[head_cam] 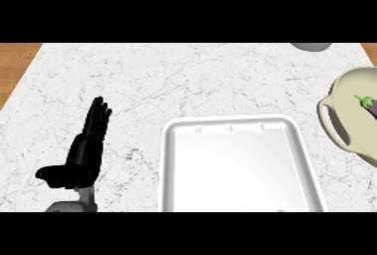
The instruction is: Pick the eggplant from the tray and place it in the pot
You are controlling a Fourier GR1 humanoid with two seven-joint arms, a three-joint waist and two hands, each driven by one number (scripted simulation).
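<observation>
A purple eggplant (370, 105) with a green stem lies inside the cream pot (346, 89) at the right edge, only partly in view. The white tray (171, 164) sits in the lower middle with nothing in it. My left hand (87, 152) rests at the lower left, left of the tray, its fingers straight and pointing up, holding nothing. My right hand does not show.
The pot has a loop handle (335, 124) facing the tray. A grey rounded object (313, 46) pokes in at the top right edge. Wooden surface (15, 64) borders the marble counter (184, 79) on the left.
</observation>
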